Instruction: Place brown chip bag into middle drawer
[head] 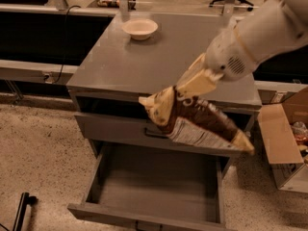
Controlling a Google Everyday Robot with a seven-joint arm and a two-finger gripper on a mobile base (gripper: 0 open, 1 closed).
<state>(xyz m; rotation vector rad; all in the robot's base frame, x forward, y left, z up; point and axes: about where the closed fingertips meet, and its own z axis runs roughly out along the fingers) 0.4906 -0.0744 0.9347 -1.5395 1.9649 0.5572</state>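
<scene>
My gripper [192, 86] is shut on the brown chip bag [195, 121], a crinkly dark-brown and cream bag with white lettering. It holds the bag by its upper edge in the air, in front of the cabinet's upper drawer [115, 128]. The bag hangs tilted, its cream end to the left and its far corner down to the right. Below it the middle drawer [159, 182] is pulled wide open, with a plain grey floor and low sides. The bag is above the drawer's back part and does not touch it.
A white bowl [140, 29] stands at the back of the grey cabinet top [144, 66]. An open cardboard box [284, 143] sits on the floor to the right of the cabinet. A black object [21, 211] lies on the speckled floor at lower left.
</scene>
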